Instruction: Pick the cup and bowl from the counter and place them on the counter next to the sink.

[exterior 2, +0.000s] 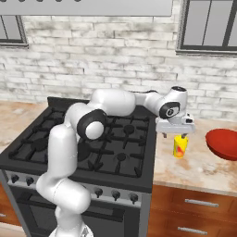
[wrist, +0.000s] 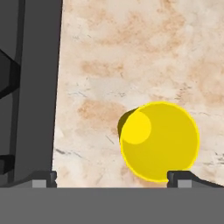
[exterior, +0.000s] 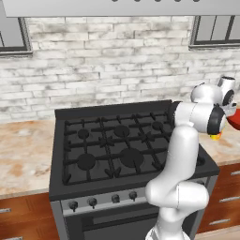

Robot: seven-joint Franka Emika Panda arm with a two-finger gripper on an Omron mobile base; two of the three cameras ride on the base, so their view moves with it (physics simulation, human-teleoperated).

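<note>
A yellow cup [exterior 2: 180,146] with a red patch on its side stands upright on the beige marble counter [exterior 2: 194,169], just right of the stove. My gripper [exterior 2: 175,134] hovers right above it, open, holding nothing. In the hand view I look down into the cup [wrist: 159,142]; it sits off-centre, close to the right-hand fingertip [wrist: 178,176], while the gripper [wrist: 111,177] spans wider than the cup. The glossy red bowl [exterior 2: 224,143] lies on the counter further right, apart from the cup; its edge [exterior: 236,119] peeks past my arm. The sink is out of view.
The black gas stove [exterior 2: 92,143] with raised grates borders the cup's counter on the left; its edge [wrist: 26,87] is close to the left fingertip. A brick wall [exterior 2: 115,60] and a window [exterior 2: 208,25] are behind. More counter [exterior: 23,154] lies left of the stove.
</note>
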